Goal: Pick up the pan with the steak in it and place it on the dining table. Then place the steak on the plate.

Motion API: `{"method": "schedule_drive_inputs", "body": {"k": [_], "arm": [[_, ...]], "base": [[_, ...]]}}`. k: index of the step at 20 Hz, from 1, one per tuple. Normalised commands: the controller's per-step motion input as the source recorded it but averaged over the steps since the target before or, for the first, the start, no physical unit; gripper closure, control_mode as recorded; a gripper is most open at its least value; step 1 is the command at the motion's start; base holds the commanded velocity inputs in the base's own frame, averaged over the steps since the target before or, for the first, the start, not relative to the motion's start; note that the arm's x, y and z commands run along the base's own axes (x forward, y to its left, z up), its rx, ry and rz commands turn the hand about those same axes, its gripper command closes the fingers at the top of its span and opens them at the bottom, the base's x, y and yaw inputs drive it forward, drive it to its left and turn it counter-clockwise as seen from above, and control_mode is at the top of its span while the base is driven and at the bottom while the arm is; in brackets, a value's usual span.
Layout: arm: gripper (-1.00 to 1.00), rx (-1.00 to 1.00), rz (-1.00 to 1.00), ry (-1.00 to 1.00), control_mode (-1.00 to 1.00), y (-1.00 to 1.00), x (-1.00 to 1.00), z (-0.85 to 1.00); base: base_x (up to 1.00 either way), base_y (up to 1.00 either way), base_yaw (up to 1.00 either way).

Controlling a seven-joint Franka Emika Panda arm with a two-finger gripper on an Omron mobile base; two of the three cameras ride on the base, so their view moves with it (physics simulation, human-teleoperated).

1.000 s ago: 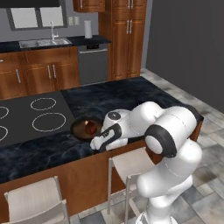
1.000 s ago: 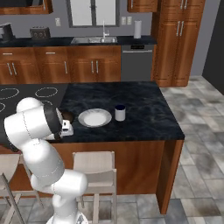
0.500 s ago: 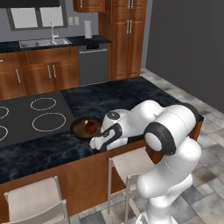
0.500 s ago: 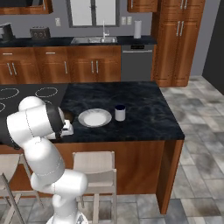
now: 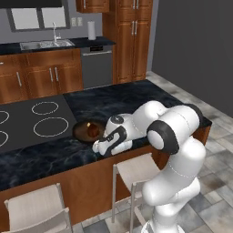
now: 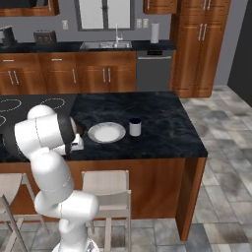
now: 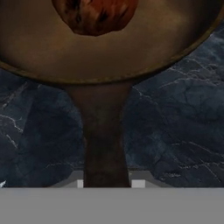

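The dark round pan [image 5: 84, 131] rests on the marbled dining table [image 5: 136, 98], just right of the cooktop. The reddish-brown steak [image 5: 93, 130] lies inside it. My gripper [image 5: 102, 146] reaches in low from the table's near edge and is shut on the pan's handle. In the hand view the handle [image 7: 105, 140] runs straight down from the pan [image 7: 109, 57] between my fingertips, gripper [image 7: 108, 183], and the steak [image 7: 94, 15] sits at the top. The white plate [image 6: 106, 132] lies on the table [image 6: 162, 123], right of my arm.
A small dark-and-white cup [image 6: 135, 127] stands just right of the plate. The grey cooktop [image 5: 41, 120] with white rings lies left of the pan. Two stools [image 5: 136, 168] [image 5: 36, 211] stand under the table's near edge. Cabinets and a sink line the back wall.
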Motion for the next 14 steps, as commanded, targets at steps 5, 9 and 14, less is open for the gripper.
{"method": "schedule_drive_inputs", "body": {"k": [5, 9, 14], "arm": [[1.00, 0.00, 0.00, 0.00, -1.00, 0.00, 0.03, 0.00], [-1.00, 0.00, 0.00, 0.00, -1.00, 0.00, 0.00, 0.00], [-1.00, 0.00, 0.00, 0.00, -1.00, 0.00, -0.10, 0.00]], "base": [[0.00, 0.00, 0.00], [0.00, 0.00, 0.00], [0.00, 0.00, 0.00]]}}
